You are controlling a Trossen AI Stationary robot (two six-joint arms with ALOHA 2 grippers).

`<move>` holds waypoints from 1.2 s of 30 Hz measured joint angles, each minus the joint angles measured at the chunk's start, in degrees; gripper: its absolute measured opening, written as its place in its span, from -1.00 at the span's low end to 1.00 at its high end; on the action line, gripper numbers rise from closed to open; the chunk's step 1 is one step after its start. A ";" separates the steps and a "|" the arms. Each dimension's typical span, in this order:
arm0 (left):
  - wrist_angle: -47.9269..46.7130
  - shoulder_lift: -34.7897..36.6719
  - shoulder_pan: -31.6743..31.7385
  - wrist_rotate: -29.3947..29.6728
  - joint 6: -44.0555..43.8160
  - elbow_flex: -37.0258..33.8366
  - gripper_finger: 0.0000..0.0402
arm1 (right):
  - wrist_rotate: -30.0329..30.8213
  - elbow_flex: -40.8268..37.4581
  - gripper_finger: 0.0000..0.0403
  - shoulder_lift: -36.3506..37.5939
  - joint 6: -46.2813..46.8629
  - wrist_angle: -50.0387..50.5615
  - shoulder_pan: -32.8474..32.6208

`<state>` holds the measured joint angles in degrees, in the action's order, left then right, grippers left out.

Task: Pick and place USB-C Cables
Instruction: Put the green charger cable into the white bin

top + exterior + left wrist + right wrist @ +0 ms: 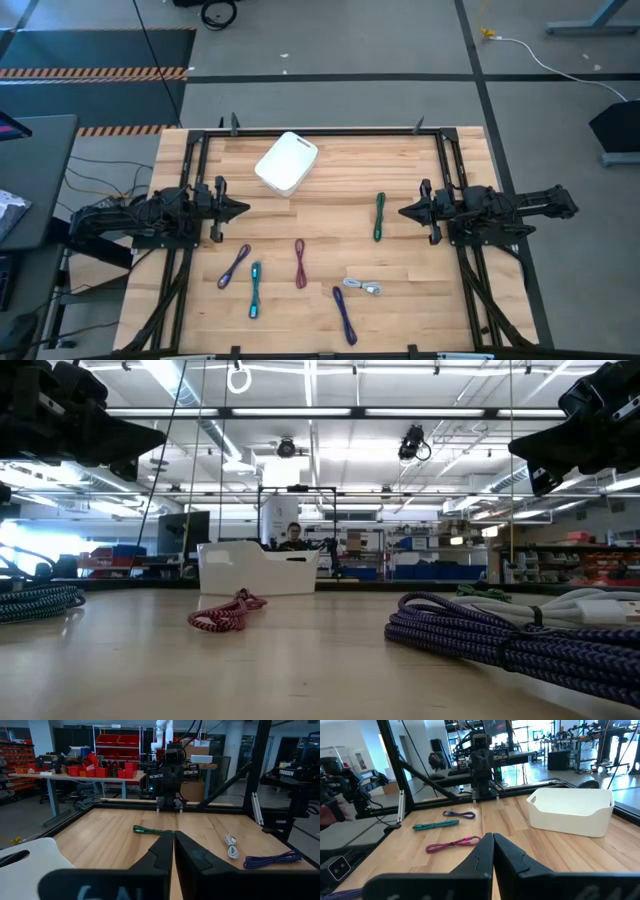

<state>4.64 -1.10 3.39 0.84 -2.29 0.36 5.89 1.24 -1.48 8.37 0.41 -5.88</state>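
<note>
Apparently nothing is being placed yet: six USB-C Cables (pixel 300 263) are lying between the closed, empty left gripper (pixel 240 209) and right gripper (pixel 405 211), outside the tray (pixel 286 163).

6 USB-C cables on table: 2 purple (pixel 233 266) (pixel 344 314), 1 teal (pixel 256 290), 1 dark red (pixel 300 262), 1 green (pixel 379 216), 1 white-grey (pixel 363 287); 1 white tray (pixel 286 163); 2 arms w/ 2 grippers (pixel 243 209) (pixel 404 211)

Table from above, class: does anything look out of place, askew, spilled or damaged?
Only the white tray stands out: it sits turned at an angle to the table's edges, near the far side. Six folded cables lie loose and scattered, none in the tray. Nothing looks spilled or damaged.
</note>
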 joint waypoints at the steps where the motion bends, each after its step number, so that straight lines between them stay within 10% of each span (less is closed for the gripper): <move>1: 0.02 0.00 -0.01 -0.01 -0.02 -0.02 -0.88 | 0.00 0.01 -0.93 0.00 0.00 -0.42 -0.01; 26: 10.09 -0.02 0.07 2.97 -5.75 -0.02 -0.88 | -1.78 0.02 -0.91 -0.50 -0.30 -18.05 -0.01; 36: 9.47 -1.01 0.07 9.64 -5.73 -0.02 -0.63 | 4.11 2.16 -0.33 -14.05 2.56 -16.61 0.72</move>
<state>14.11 -2.11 3.46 10.48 -8.02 0.34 10.00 3.40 -15.52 10.93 -16.19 -5.16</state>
